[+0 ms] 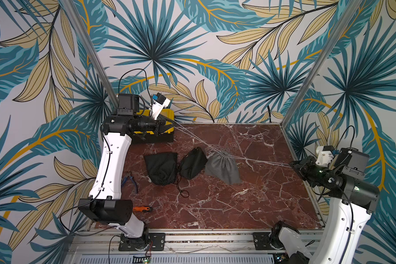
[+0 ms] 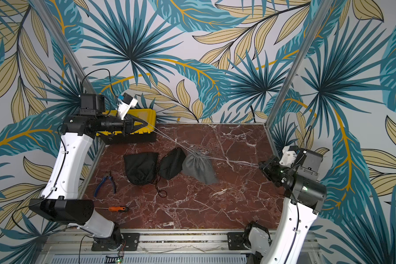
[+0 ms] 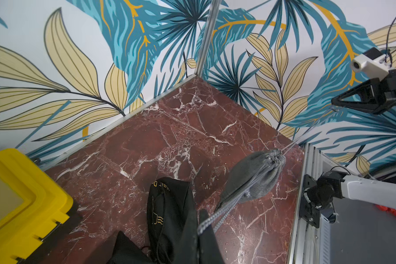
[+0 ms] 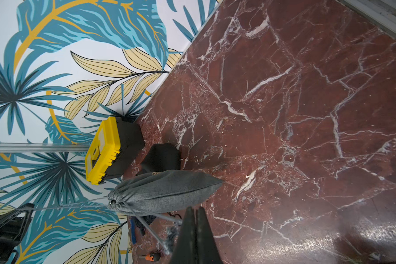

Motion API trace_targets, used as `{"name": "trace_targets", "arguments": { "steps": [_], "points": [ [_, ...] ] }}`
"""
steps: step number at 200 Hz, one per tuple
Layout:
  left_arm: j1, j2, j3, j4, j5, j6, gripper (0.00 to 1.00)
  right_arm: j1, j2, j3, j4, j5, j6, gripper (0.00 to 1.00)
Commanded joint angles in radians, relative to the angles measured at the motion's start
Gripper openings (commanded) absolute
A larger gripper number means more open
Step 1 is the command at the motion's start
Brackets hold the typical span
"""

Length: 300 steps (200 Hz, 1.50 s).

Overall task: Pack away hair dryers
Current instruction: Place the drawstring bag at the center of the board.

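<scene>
**Grey drawstring cords [image 3: 223, 210] pulled taut both ways**

Grey woven pouch [image 1: 223, 168] hung by its gathered neck over the middle of the red marble counter [image 1: 238, 205]. The left pincer [image 1: 173, 121], at the far left corner above the yellow-lidded black toolbox [image 2: 144, 114], was clenched on one cord end. The right pincer [image 1: 292, 163], at the right edge, was clenched on the other. Two black fabric pouches [image 1: 161, 168] [image 1: 192, 163] lay just beside the grey one, toward the left edge. The hair dryers were hidden; whether the pouches held them could not be told.
</scene>
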<state>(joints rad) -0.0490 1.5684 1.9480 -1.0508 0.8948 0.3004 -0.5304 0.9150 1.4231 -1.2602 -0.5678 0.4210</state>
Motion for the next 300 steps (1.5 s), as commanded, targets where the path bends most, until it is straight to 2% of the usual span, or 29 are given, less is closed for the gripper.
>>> {"name": "trace_targets", "arguments": {
  "steps": [1,47,80,107,137,146,160,191,209,248,281,300],
  "points": [
    [-0.020,-0.034,-0.014,0.073,-0.060,0.009,0.00,-0.012,-0.023,-0.038,0.010,0.059,-0.026,0.00],
    [-0.102,0.028,0.053,0.075,-0.066,-0.032,0.00,-0.012,-0.043,-0.131,0.049,-0.008,-0.021,0.00],
    [-0.140,0.151,0.193,0.076,-0.073,-0.076,0.00,-0.011,-0.039,-0.143,0.086,-0.025,-0.012,0.00],
    [-0.155,0.302,0.415,0.074,-0.079,-0.141,0.00,-0.011,-0.006,-0.098,0.111,-0.017,-0.006,0.00],
    [-0.156,0.475,0.767,0.076,-0.104,-0.226,0.00,-0.011,0.049,-0.026,0.187,-0.021,0.029,0.00],
    [-0.161,0.490,0.810,0.090,-0.108,-0.244,0.00,-0.010,0.063,-0.009,0.210,-0.027,0.038,0.00],
    [-0.185,0.456,0.749,0.101,-0.127,-0.218,0.00,-0.008,0.079,-0.006,0.245,-0.046,0.049,0.00],
    [-0.229,0.318,0.426,0.102,-0.129,-0.082,0.00,0.032,0.092,-0.074,0.270,-0.044,0.030,0.00],
    [-0.236,0.268,0.289,0.102,-0.123,-0.054,0.00,0.084,0.077,-0.132,0.288,-0.017,0.021,0.00],
    [-0.235,0.161,0.096,0.101,-0.108,-0.019,0.00,0.215,0.028,-0.203,0.276,0.059,0.017,0.00],
    [-0.237,0.045,-0.060,0.101,-0.082,0.011,0.00,0.278,-0.047,-0.274,0.258,0.036,0.037,0.00],
    [-0.239,-0.004,-0.164,0.101,-0.101,0.067,0.00,0.296,-0.068,-0.304,0.225,0.030,0.032,0.00]
  ]
}}
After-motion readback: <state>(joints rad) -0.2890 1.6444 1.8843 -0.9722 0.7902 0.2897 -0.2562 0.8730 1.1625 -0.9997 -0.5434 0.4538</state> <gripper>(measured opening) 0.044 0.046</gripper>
